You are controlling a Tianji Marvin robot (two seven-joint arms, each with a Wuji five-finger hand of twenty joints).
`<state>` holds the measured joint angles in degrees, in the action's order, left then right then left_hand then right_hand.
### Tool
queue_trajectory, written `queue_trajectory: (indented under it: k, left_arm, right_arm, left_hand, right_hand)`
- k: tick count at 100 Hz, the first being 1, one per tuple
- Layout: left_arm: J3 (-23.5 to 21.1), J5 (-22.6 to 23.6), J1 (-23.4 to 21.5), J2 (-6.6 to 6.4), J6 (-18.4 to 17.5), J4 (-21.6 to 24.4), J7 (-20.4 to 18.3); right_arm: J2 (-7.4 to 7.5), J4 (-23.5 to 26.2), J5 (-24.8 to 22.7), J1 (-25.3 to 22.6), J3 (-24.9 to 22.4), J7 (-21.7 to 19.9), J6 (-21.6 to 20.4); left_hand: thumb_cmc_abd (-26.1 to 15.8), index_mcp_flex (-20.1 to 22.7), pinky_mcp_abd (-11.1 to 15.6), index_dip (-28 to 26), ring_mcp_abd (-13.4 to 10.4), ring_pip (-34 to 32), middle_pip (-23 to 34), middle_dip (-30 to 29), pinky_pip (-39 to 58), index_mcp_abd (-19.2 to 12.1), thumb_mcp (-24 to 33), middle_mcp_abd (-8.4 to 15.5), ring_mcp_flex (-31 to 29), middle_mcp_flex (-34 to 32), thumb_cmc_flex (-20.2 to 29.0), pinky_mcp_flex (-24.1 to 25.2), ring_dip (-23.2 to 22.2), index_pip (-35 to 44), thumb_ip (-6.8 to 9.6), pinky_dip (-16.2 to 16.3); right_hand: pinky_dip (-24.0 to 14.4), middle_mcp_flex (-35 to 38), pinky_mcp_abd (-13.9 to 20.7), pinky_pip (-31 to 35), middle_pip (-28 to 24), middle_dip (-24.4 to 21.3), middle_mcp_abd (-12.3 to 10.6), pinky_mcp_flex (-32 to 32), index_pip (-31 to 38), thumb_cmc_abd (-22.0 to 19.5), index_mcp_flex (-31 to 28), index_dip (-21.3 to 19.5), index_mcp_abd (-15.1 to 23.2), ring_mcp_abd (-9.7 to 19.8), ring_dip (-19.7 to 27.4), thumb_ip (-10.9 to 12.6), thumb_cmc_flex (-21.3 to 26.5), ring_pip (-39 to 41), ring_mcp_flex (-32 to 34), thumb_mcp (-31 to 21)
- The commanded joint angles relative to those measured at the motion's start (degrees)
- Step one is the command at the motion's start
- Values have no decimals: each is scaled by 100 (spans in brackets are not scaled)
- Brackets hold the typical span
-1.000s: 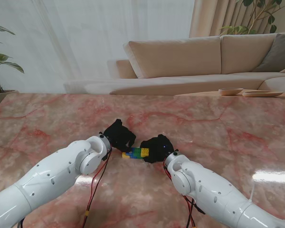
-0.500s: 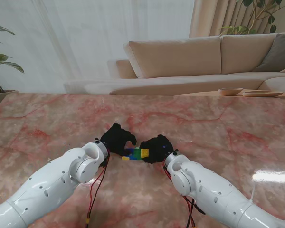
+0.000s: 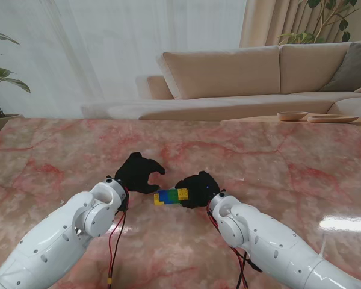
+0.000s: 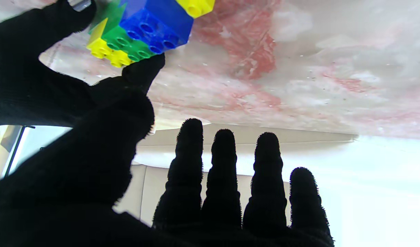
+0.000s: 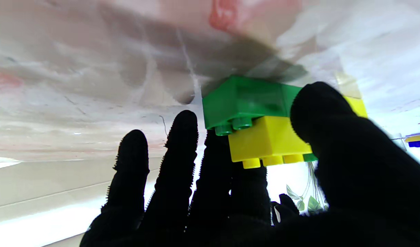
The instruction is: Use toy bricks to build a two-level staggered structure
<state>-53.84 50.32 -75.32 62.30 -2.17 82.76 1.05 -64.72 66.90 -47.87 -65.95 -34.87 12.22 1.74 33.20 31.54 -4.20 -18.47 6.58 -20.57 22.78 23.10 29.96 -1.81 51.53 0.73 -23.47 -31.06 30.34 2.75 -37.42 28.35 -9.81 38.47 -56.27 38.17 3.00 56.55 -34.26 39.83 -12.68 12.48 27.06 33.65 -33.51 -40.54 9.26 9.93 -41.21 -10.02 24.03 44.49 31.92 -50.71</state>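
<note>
A small brick structure (image 3: 171, 195) stands on the marble table (image 3: 277, 162): yellow, blue and green bricks in a row, with a yellow brick on top at its right end. My right hand (image 3: 198, 188), in a black glove, is half open and opening around that right end. Its thumb (image 5: 326, 116) is at the upper yellow brick (image 5: 268, 139), which sits staggered on a green brick (image 5: 244, 99), and its fingers lie behind them. My left hand (image 3: 138, 173) hovers open just left of the structure, holding nothing. The blue brick (image 4: 155, 24) shows close beyond the left thumb tip (image 4: 141, 70).
A beige sofa (image 3: 246, 72) stands beyond the table's far edge. Two shallow bowls (image 3: 316, 117) rest on a low table at the far right. A potted plant (image 3: 0, 90) is at the far left. Red and black cables (image 3: 117, 235) hang under the left forearm.
My left hand has let go of the structure's left end and drawn back to the left, fingers spread. The right hand and the bricks have stayed put.
</note>
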Motion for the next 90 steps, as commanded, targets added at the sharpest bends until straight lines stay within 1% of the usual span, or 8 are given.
queue_trajectory:
  k: [1,17,25,46,56,61,63,90]
  left_arm:
    - [-60,42,-108,-57,20,35,3]
    - [-350,7,-339,-62,-22,172,-1]
    - [-523,-48,-461,-66,-71,266,-33]
    - [-1010,-357,-802,-84,-264,535,-305]
    - [-1212,-572,-985,-73,-375,632,-336]
    - [-1306,-689,-1072,-69,-440,676,-366]
    - [-1346,-741,-1105,-71,-476,695,-395]
    - [-1701,-1311,-1463,-64,-1097,776,-517]
  right_arm:
    - [29,-37,-55,-114,33,-116,27]
    - [72,143,-108,-269,-141,-178,30]
    - [105,360,-154,-447,-369,-223,31]
    - [283,1386,-545,-1116,-1325,-650,-159]
    - [344,1898,-639,-1465,-1809,-957,-293]
    - [358,2115,-621,-1637,-2032,-1067,-383]
    - [364,2198,-615,-1704,-2122,-1109,-431]
    - [458,3179,-370,-2648,-3327,-1864,-1123]
  left_hand:
    - [-84,-249,10,33,-99,117,-61,-68,-194,170,-187,-5,256,224,-317,127,66,-124,200,-10]
    - [-57,-364,134,131,-40,339,-129,-97,-492,304,-497,-102,416,444,-527,92,252,-319,196,-96]
    - [-111,-410,135,211,-90,557,-242,-205,-553,345,-786,-119,422,560,-636,28,536,-467,216,-237]
    - [-582,-563,355,569,-318,1078,-586,-732,-922,465,-2099,-151,784,948,-670,-94,1281,-1126,394,-1568]
    - [-1040,-563,504,713,-416,1201,-705,-920,-886,524,-3236,-177,907,1100,-493,-156,1592,-1387,587,-2152]
    - [-1147,-521,548,767,-413,1215,-759,-951,-750,544,-3501,-190,879,1080,-448,-172,1633,-1481,640,-2211]
    - [-1298,-519,588,791,-413,1189,-749,-947,-603,559,-3954,-210,889,1107,-280,-176,1665,-1527,712,-2398]
    - [-1901,-605,766,1008,-413,1245,-959,-1067,88,688,-4758,-219,1017,1318,-314,-176,1800,-1924,924,-2184]
  right_hand:
    - [83,-273,-10,-104,502,-353,300,-110,-134,94,251,-70,-224,6,79,230,-4,-28,-236,205]
    - [239,-1194,5,-604,686,-624,526,-457,-712,-129,908,-2,-627,-91,347,430,-166,-401,-878,1510]
    - [435,-1599,-23,-1015,878,-830,650,-656,-1006,-137,1182,110,-817,-189,648,536,-486,-864,-1186,1621]
    - [674,-1993,-79,-1635,1308,-1263,749,-780,-1352,-430,1413,285,-972,-270,1043,602,-1126,-1569,-1337,1455]
    - [863,-1932,-152,-2043,1640,-1541,755,-797,-1452,-628,1450,350,-978,-363,1426,624,-1424,-2308,-1228,1378]
    - [1054,-1851,-187,-2301,1883,-1737,761,-778,-1556,-744,1489,417,-973,-375,1625,651,-1576,-2698,-1101,1322]
    - [1164,-1799,-199,-2421,2000,-1843,758,-750,-1620,-783,1492,464,-962,-374,1715,657,-1642,-2867,-1029,1305]
    - [2851,-1546,330,-3613,2989,-3118,1017,-427,-2468,-1904,1549,1183,-1126,-394,2735,896,-2820,-4114,-1081,1179]
